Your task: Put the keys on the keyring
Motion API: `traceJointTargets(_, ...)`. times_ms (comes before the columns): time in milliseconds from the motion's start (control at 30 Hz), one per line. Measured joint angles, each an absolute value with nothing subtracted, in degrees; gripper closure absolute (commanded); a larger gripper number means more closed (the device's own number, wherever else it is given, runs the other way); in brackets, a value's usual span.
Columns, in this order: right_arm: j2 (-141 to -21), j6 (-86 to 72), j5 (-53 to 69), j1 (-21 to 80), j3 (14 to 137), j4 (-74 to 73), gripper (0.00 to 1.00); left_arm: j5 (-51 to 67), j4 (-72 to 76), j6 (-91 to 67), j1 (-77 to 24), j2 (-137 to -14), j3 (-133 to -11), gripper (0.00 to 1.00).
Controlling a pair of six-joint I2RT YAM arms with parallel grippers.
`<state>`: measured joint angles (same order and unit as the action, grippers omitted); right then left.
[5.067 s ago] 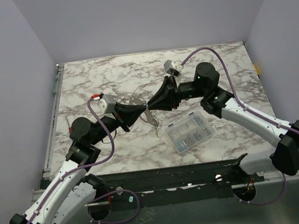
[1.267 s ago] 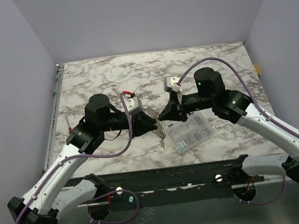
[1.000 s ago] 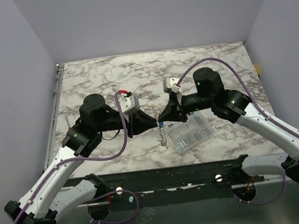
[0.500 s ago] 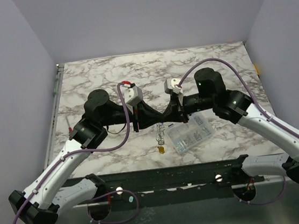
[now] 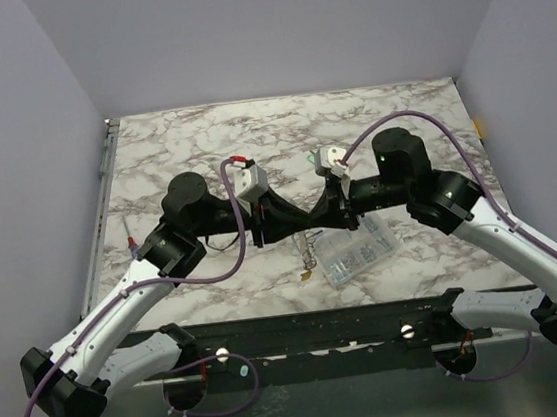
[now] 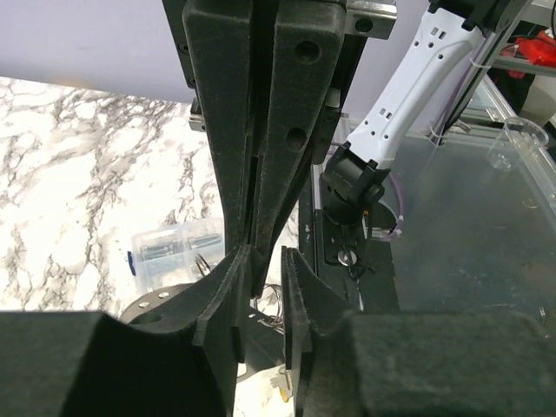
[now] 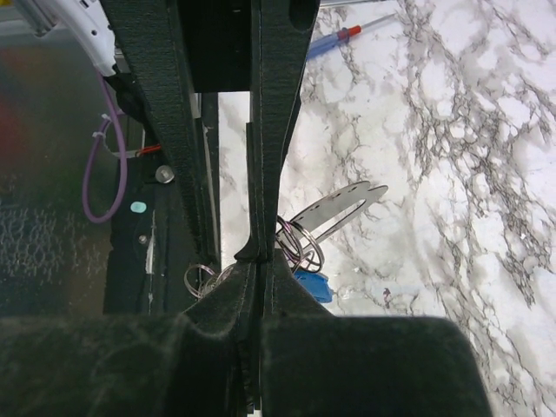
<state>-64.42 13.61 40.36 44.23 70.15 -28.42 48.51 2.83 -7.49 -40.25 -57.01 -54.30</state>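
My two grippers meet tip to tip above the table's front middle. My right gripper [image 5: 316, 220] [image 7: 261, 261] is shut on the keyring [image 7: 301, 244], whose silvery wire coils bunch at its tips. A blue key [image 7: 312, 285] and a flat metal tag [image 7: 340, 205] hang there. In the top view the keyring [image 5: 308, 253] dangles below the tips with a yellow key [image 5: 307, 275] at its lower end. My left gripper [image 5: 299, 226] [image 6: 265, 287] is open by a narrow gap, wire coils [image 6: 271, 300] showing in it. The green key is partly hidden.
A clear compartment box [image 5: 361, 249] of small parts lies just right of the hanging ring; it also shows in the left wrist view [image 6: 169, 248]. A slim red-and-blue stick [image 7: 349, 35] lies on the marble. The table's front rail [image 5: 322, 326] runs below.
The grippers' tips met before and meet now. The keyring still hangs beneath them with the yellow key dangling. The left arm has swung right.
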Motion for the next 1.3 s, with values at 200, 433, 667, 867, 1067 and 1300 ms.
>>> traceJointTargets(200, -62.98, 13.58, 39.09, 44.14, 69.10, -29.34, 0.99, 48.42, 4.47, -7.46, -40.27, -57.01, -51.81, 0.66)
traceJointTargets(433, -60.31, 13.52, 39.27, 44.18, 68.34, -27.70, 0.99, 44.07, 1.34, -5.69, -40.53, -56.90, -49.32, 0.63)
traceJointTargets(667, -57.65, 13.28, 39.88, 44.21, 68.34, -22.48, 0.99, 38.70, -3.97, -4.99, -40.51, -56.71, -44.53, 0.62)
traceJointTargets(867, -59.05, 12.43, 37.85, 44.21, 67.92, -21.12, 0.99, 36.23, -5.67, -4.86, -40.51, -52.36, -44.40, 0.57)
traceJointTargets(1067, -63.42, 5.78, 26.22, 44.21, 65.34, -17.28, 0.99, 26.41, -6.61, -5.45, -40.53, -48.18, -43.97, 0.46)
traceJointTargets(1300, -72.03, -7.31, 19.09, 44.21, 59.77, -19.51, 0.39, 12.82, -11.09, -10.61, -40.47, -46.61, -40.93, 0.44)
